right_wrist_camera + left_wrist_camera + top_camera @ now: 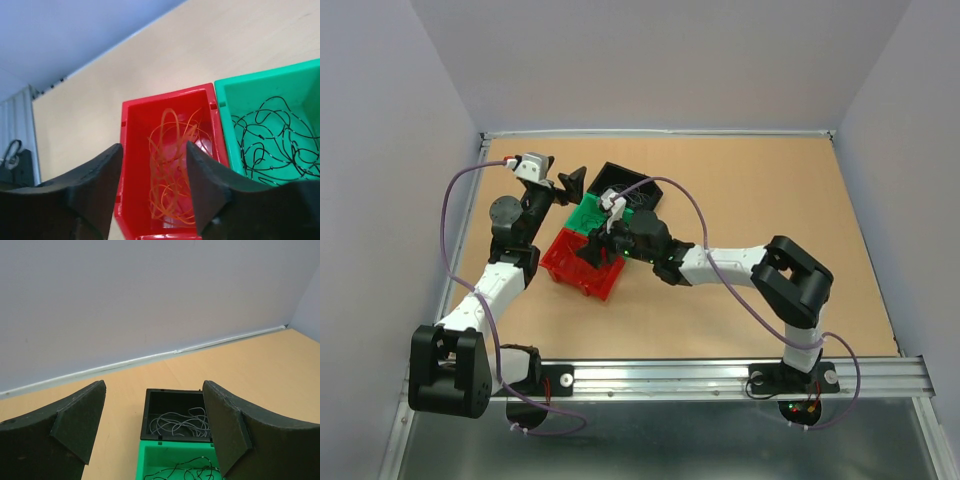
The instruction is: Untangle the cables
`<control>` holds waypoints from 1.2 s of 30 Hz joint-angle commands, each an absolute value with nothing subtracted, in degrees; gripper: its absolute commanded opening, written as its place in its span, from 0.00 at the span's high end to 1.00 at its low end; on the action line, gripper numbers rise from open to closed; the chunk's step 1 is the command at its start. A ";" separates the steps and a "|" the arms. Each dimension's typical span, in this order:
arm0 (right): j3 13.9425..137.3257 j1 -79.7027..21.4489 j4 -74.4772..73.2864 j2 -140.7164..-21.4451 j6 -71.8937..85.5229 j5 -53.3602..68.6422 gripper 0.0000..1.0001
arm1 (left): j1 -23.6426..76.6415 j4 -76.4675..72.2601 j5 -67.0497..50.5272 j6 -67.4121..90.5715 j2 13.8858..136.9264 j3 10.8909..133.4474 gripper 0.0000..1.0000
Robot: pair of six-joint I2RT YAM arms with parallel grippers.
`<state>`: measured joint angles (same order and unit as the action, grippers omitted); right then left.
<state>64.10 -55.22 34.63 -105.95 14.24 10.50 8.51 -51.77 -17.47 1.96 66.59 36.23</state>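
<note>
Three small bins stand in a row on the table: a red bin (582,262), a green bin (592,214) and a black bin (638,186). An orange wire (172,165) lies in loops in the red bin (135,150). A black wire (272,142) lies in the green bin (240,105). A grey wire (181,423) lies in the black bin (150,412). My right gripper (152,172) is open and empty above the red bin. My left gripper (152,427) is open and empty, left of the bins, facing the black and green ones.
Grey walls stand at the back and both sides of the table (760,180). A metal rail (720,375) runs along the near edge by the arm bases. Purple cables run along both arms.
</note>
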 commanded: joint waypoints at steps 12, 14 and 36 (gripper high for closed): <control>53.97 -56.60 33.92 -86.34 8.80 -3.04 0.27 | 8.26 -56.25 -16.08 1.49 65.65 35.86 0.10; 52.31 -56.60 33.84 -81.51 7.48 -5.70 0.21 | 8.26 -56.34 -16.26 1.49 65.74 35.95 0.10; 10.29 -56.60 33.31 -28.59 4.40 -43.06 0.01 | 8.17 -54.07 -16.70 0.79 66.89 36.91 0.10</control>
<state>15.64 -56.03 30.50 -37.45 4.45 -37.10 8.51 -52.42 -16.29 1.69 67.77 36.10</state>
